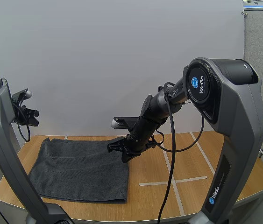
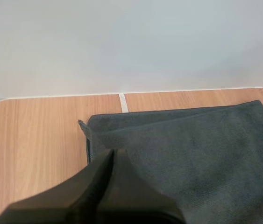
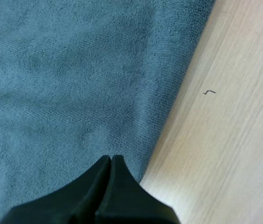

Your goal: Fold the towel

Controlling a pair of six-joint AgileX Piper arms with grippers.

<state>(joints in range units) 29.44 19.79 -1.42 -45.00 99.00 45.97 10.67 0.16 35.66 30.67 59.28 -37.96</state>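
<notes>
The right arm [image 1: 224, 121] reaches from the right of the frame down toward the centre, its forearm sloping to the table [image 1: 187, 158]. The right gripper [image 1: 124, 156] is closed, its black fingers pressed into one wedge just over the right edge of the towel [image 1: 80, 170]. The left gripper [image 2: 112, 151] is also closed on nothing, above the towel's far corner, where a small flap sticks out. The towel is dark grey and finely napped, and lies flat on the left half of the light wooden table, which carries thin white lines [image 1: 173, 181].
</notes>
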